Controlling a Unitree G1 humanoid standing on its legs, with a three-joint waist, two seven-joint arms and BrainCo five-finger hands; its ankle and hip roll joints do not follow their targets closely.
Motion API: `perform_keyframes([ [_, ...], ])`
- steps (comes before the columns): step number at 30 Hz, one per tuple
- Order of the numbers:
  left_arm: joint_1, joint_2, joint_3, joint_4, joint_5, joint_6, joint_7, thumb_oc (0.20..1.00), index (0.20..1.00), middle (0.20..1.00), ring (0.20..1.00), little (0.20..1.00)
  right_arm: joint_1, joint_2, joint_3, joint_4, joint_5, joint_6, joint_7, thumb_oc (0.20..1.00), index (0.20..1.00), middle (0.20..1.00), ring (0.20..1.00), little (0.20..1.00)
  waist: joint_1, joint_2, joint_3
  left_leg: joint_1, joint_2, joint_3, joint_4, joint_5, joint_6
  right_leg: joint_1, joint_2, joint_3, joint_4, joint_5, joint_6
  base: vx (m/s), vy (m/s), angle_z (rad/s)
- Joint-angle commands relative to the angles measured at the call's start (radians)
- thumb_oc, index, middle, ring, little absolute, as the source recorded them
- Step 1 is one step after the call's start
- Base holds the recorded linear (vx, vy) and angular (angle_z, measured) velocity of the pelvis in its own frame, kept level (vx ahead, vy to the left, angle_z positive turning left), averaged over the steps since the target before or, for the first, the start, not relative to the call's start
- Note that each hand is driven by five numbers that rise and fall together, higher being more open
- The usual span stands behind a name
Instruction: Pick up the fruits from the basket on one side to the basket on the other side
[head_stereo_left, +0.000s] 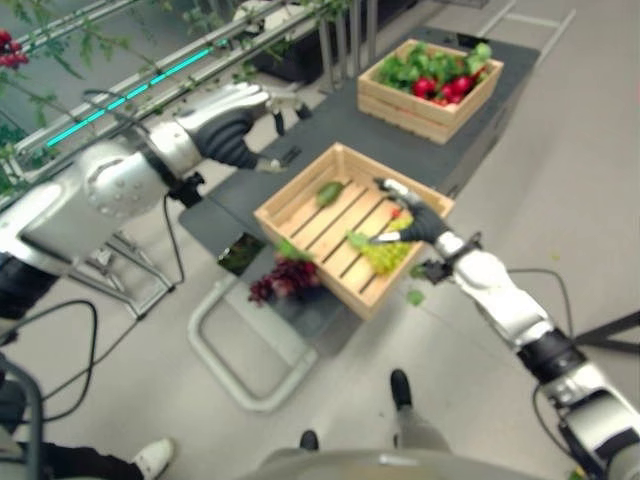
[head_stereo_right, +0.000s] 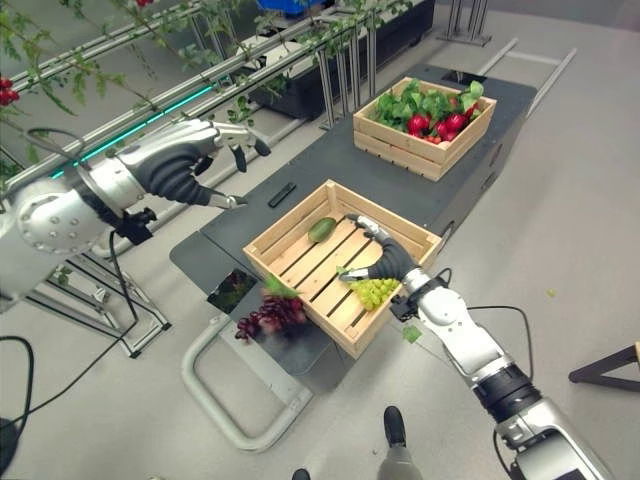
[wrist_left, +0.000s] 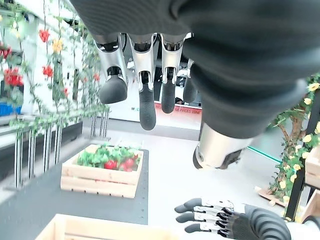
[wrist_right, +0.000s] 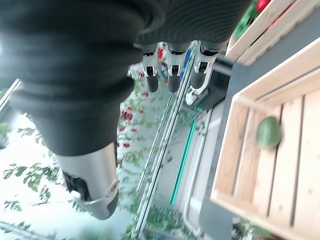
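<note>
Right eye view shows two wooden boxes on a dark table (head_stereo_right: 460, 180). My near box (head_stereo_right: 340, 262) has slats on the bottom. A green round fruit (head_stereo_right: 321, 229) lies inside it, toward the far corner. A bunch of green grapes (head_stereo_right: 374, 291) sits at the near edge of this box, right under my right hand (head_stereo_right: 385, 258). My right fingers are straight and spread out, and they are not curled round anything. A bunch of dark red grapes (head_stereo_right: 268, 315) lies on the table just outside the near box. My far box (head_stereo_right: 424, 124) is full of green leaves and red fruits (head_stereo_right: 437, 124). My left hand (head_stereo_right: 190, 160) is up in the air, off to the side of the table, with loose fingers and nothing in it.
</note>
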Motion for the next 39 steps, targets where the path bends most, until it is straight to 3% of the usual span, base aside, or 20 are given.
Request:
perform_keyframes([
  [1,-0.039,0.009,0.01,-0.034,0.063,0.009,0.004,0.2,0.2,0.2,0.2,0.2,-0.091,0.008,-0.022,-0.036,0.059,-0.024,0.016,1.0,1.0,1.0,1.0,1.0,0.021,-0.005,-0.031,-0.093,-0.052,-0.001,0.012,0.007,0.058,0.131,-0.039,0.016,0.037,-0.229,0.109,0.0,0.0,0.0],
  [11,0.016,-0.044,0.055,-0.043,0.085,0.015,-0.008,0.2,0.2,0.2,0.2,0.2,-0.115,0.051,0.002,-0.013,0.098,-0.02,0.033,1.0,1.0,1.0,1.0,1.0,0.024,-0.022,-0.044,-0.078,-0.048,0.005,-0.001,0.001,0.06,0.141,-0.038,0.024,0.028,-0.23,0.107,0.0,0.0,0.0],
  [12,0.029,-0.046,0.069,-0.041,0.085,0.016,-0.007,0.548,0.548,0.548,0.548,0.548,-0.105,0.055,-0.004,-0.012,0.097,-0.021,0.033,1.0,1.0,1.0,1.0,1.0,0.024,-0.022,-0.046,-0.077,-0.047,0.006,-0.002,0.001,0.06,0.144,-0.038,0.024,0.026,-0.231,0.107,0.0,0.0,0.0],
  [13,0.041,-0.048,0.08,-0.041,0.091,0.019,-0.007,0.796,0.796,0.796,0.796,0.796,-0.1,0.057,-0.006,-0.011,0.095,-0.02,0.033,1.0,1.0,1.0,1.0,1.0,0.023,-0.021,-0.046,-0.074,-0.047,0.008,-0.003,0.0,0.06,0.145,-0.039,0.024,0.025,-0.231,0.106,0.03,0.005,-0.02],
  [15,0.065,-0.052,0.103,-0.042,0.103,0.022,-0.004,1.0,1.0,1.0,1.0,1.0,-0.082,0.057,-0.017,-0.013,0.088,-0.021,0.033,1.0,1.0,1.0,1.0,1.0,0.023,-0.02,-0.048,-0.068,-0.044,0.009,-0.004,-0.002,0.06,0.15,-0.039,0.024,0.025,-0.233,0.106,0.02,-0.001,-0.01],
  [20,0.149,-0.085,0.19,-0.033,0.121,0.025,0.024,1.0,1.0,1.0,1.0,1.0,-0.029,0.061,-0.057,-0.022,0.09,-0.029,0.028,1.0,1.0,1.0,1.0,1.0,0.019,-0.019,-0.049,-0.061,-0.043,0.01,-0.005,-0.006,0.06,0.158,-0.036,0.026,0.022,-0.238,0.102,0.02,-0.003,-0.02],
  [21,0.235,-0.122,0.266,-0.013,0.113,0.026,0.042,1.0,1.0,1.0,1.0,1.0,0.064,0.067,-0.12,-0.037,0.091,-0.046,0.015,1.0,1.0,1.0,1.0,1.0,0.011,-0.022,-0.042,-0.065,-0.042,0.013,-0.004,0.005,0.057,0.152,-0.035,0.028,0.026,-0.231,0.1,0.0,0.0,0.0],
  [27,0.402,-0.201,0.404,0.049,0.09,0.04,0.071,1.0,1.0,1.0,1.0,1.0,0.283,0.076,-0.233,-0.054,0.054,-0.07,-0.001,1.0,1.0,1.0,1.0,1.0,-0.024,-0.01,-0.025,-0.057,-0.039,0.019,-0.005,-0.01,0.058,0.15,-0.032,0.026,0.035,-0.247,0.099,0.01,0.011,-0.03],
  [33,0.473,-0.257,0.443,0.124,0.068,0.05,0.077,1.0,1.0,1.0,1.0,1.0,0.454,0.095,-0.324,0.046,0.014,-0.081,-0.026,1.0,1.0,1.0,1.0,1.0,-0.074,0.01,0.013,-0.073,-0.035,0.037,0.004,-0.008,0.053,0.122,-0.023,0.038,0.044,-0.244,0.1,-0.04,0.008,-0.07],
  [39,0.435,-0.266,0.412,0.165,0.043,0.047,0.087,1.0,1.0,1.0,1.0,1.0,0.498,0.094,-0.38,0.139,0.008,-0.095,-0.057,1.0,1.0,1.0,1.0,1.0,-0.116,0.034,0.05,-0.098,-0.031,0.066,0.014,-0.003,0.048,0.081,-0.016,0.07,0.043,-0.227,0.102,-0.05,0.02,-0.2],
])
